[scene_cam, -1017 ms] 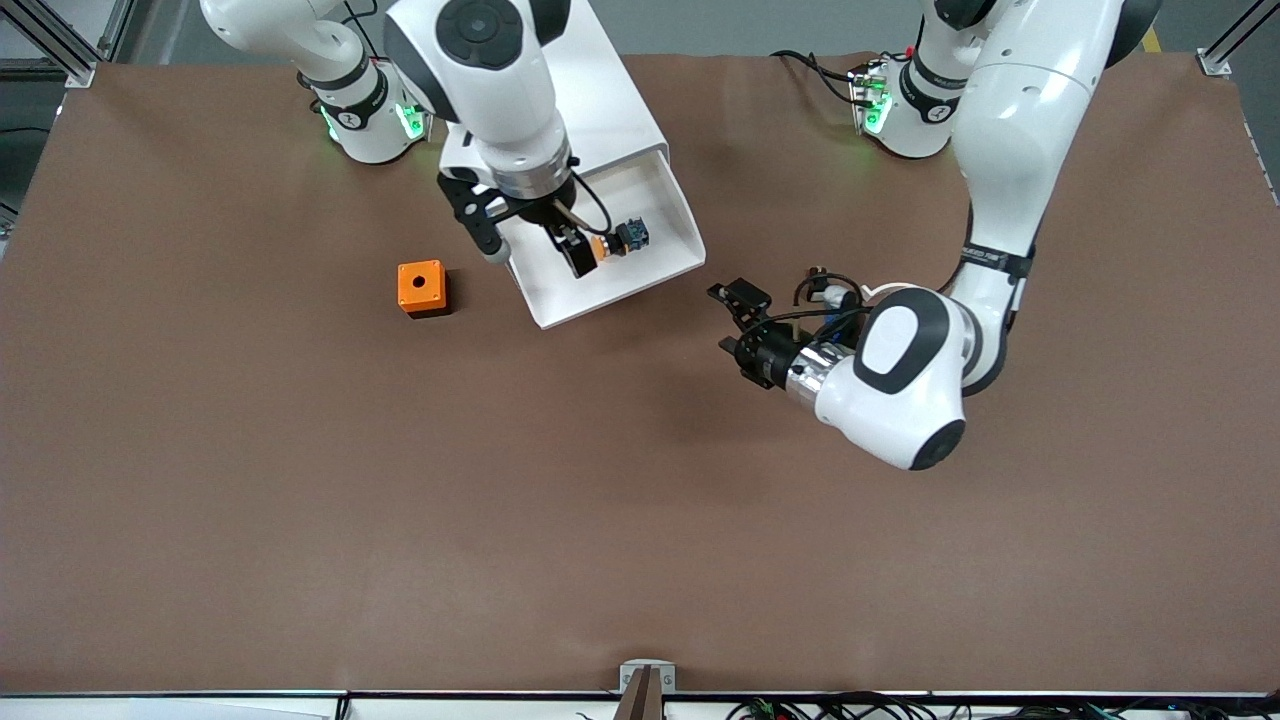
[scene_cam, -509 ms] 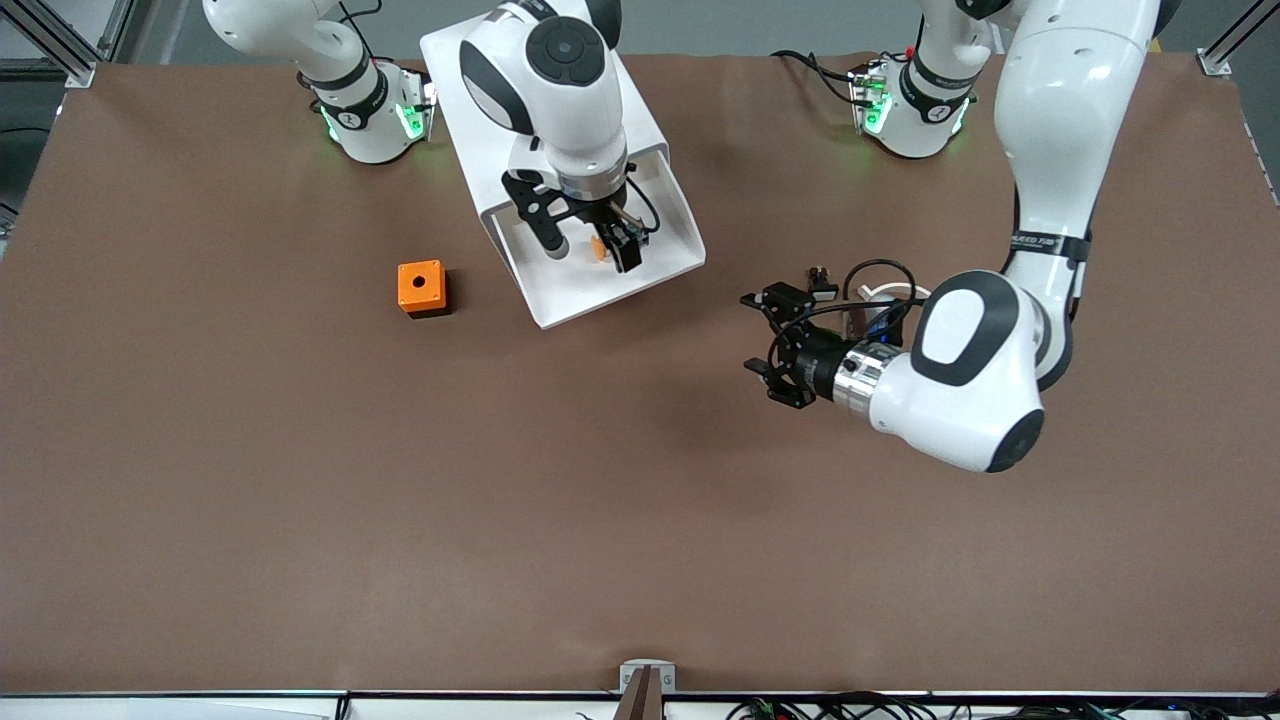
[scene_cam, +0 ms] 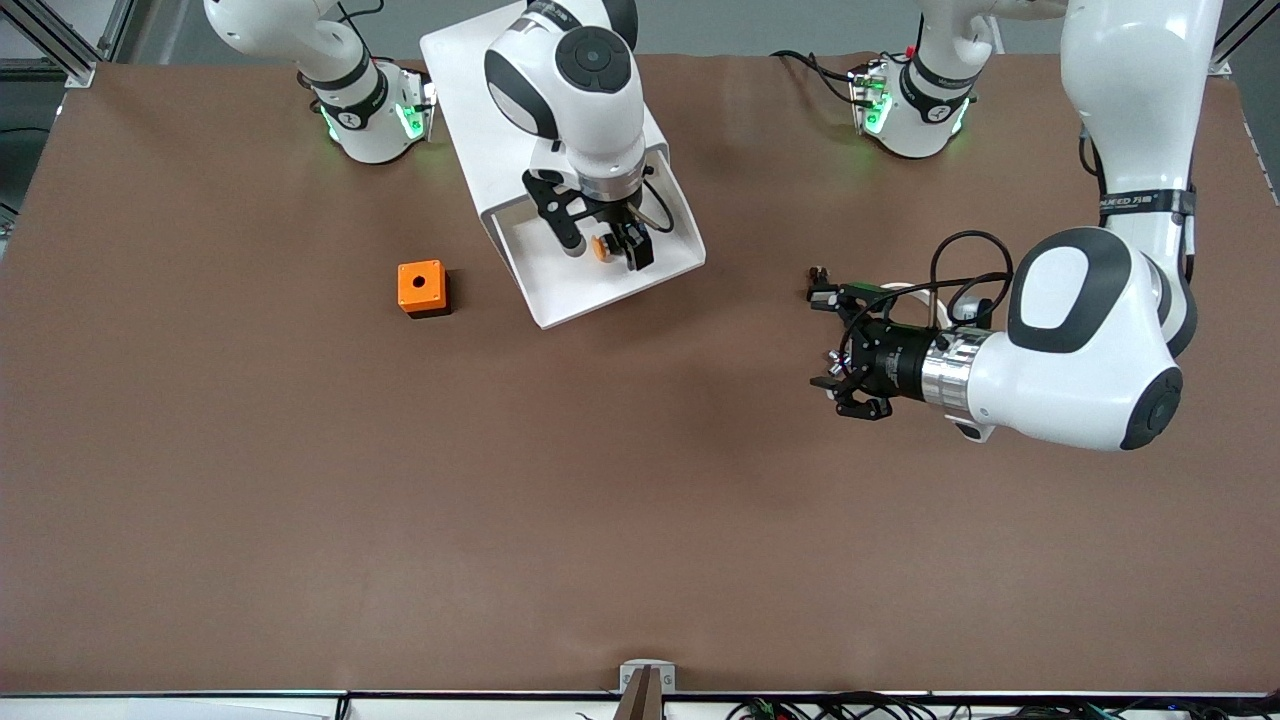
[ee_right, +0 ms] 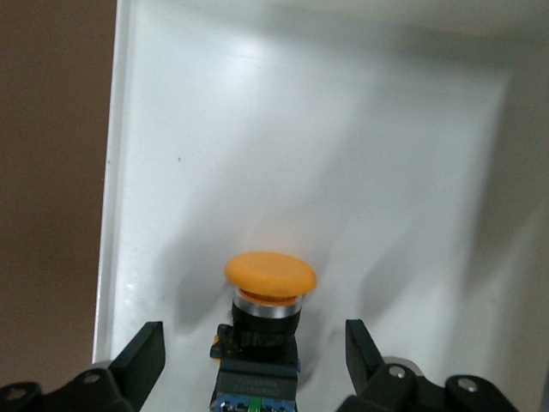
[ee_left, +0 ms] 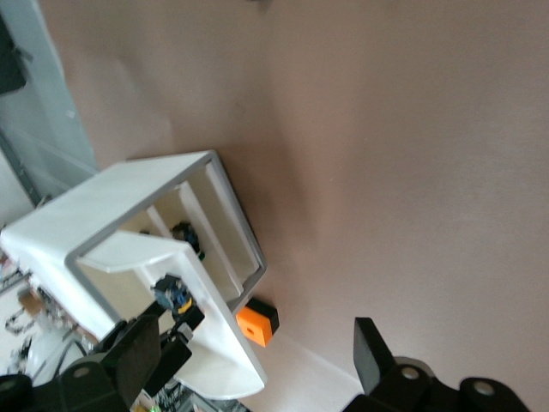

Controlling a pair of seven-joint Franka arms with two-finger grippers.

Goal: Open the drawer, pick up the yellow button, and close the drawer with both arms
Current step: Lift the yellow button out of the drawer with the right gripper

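Observation:
The top drawer [scene_cam: 585, 295] stands pulled out of the white cabinet [scene_cam: 465, 80] toward the front camera. The button [scene_cam: 601, 247] lies in it, orange cap and black-and-blue body. My right gripper [scene_cam: 605, 248] is down in the drawer, open, one finger on each side of the button. In the right wrist view the button [ee_right: 269, 276] lies between the open fingers [ee_right: 144, 352] on the drawer floor [ee_right: 300, 129]. My left gripper [scene_cam: 838, 348] is open and empty over bare table toward the left arm's end. The left wrist view shows the cabinet [ee_left: 77, 227], drawer [ee_left: 214, 360] and button [ee_left: 171, 293] farther off.
An orange cube with a hole [scene_cam: 421, 287] sits on the table beside the drawer, toward the right arm's end; it also shows in the left wrist view [ee_left: 256, 321]. A small dark piece [ee_left: 184, 233] lies in a lower compartment of the cabinet.
My right gripper has shifted and turned over the drawer and now straddles the button. My left gripper has drawn away from the drawer toward the left arm's end.

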